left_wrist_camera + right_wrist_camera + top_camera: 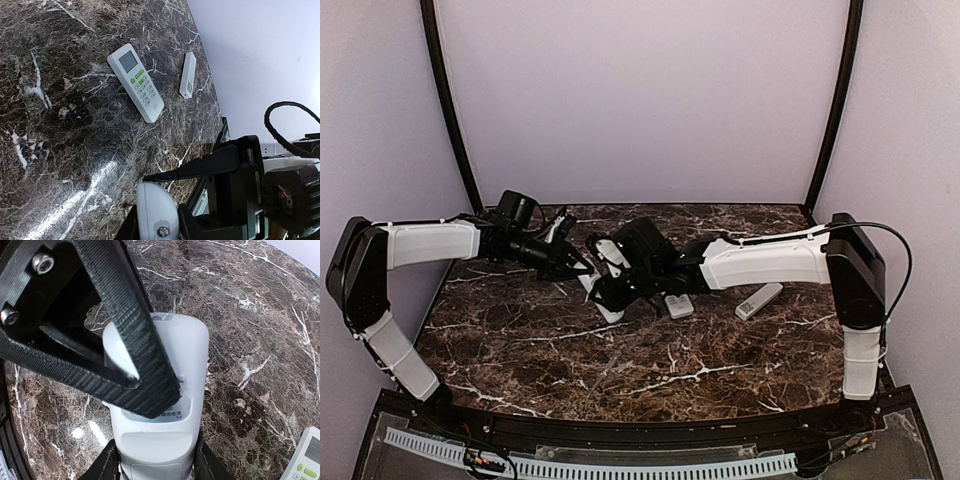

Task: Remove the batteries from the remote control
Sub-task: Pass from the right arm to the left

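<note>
A white remote control (186, 355) is held off the marble table, back side up, with my right gripper (156, 467) shut on its two long sides. In the top view the remote control (609, 308) hangs tilted at mid-table under that right gripper (612, 290). My left gripper (156, 222) has a finger on each side of the remote's rounded end (154, 202). One of its black fingers (142, 365) lies across the remote's back, above a printed recess. From above, the left gripper (579, 265) meets the remote from the left. The batteries are hidden.
A second white remote (136, 82) lies face up with green buttons, seen also as that remote (678, 305) right of the grippers. A slim white remote (188, 75) lies nearer the table's right edge, at the slim remote (758, 300). Purple walls enclose the table.
</note>
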Action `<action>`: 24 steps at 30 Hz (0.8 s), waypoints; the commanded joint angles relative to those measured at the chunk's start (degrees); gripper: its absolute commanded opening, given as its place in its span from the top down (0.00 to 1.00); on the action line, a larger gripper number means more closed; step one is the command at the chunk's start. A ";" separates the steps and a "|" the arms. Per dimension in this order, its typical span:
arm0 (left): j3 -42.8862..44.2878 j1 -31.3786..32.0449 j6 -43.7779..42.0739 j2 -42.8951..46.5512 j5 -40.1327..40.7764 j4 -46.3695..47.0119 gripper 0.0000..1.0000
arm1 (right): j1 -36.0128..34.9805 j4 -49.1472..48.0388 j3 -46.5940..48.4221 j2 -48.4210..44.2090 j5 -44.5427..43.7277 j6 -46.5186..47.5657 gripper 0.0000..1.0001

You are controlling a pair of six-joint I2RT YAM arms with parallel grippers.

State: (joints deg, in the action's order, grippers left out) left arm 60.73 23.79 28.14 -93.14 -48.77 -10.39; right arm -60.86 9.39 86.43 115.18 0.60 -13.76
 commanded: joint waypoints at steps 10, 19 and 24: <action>-0.22 -0.24 -1.53 4.88 3.38 0.45 1.00 | -0.49 -7.28 -3.67 -4.30 -2.58 -1.70 0.22; -6.96 -7.83 4.64 13.91 2.51 14.41 1.00 | 1.35 -15.78 -10.99 -13.87 -3.86 -14.88 0.14; -9.57 -9.45 5.62 18.60 4.11 18.39 1.00 | 4.21 -13.62 -11.93 -15.67 -3.81 -31.92 0.22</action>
State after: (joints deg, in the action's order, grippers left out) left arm 53.23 14.55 32.08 -78.98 -44.91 1.65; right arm -59.02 -2.48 76.29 100.90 -2.39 -30.52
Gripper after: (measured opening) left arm 0.225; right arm 0.816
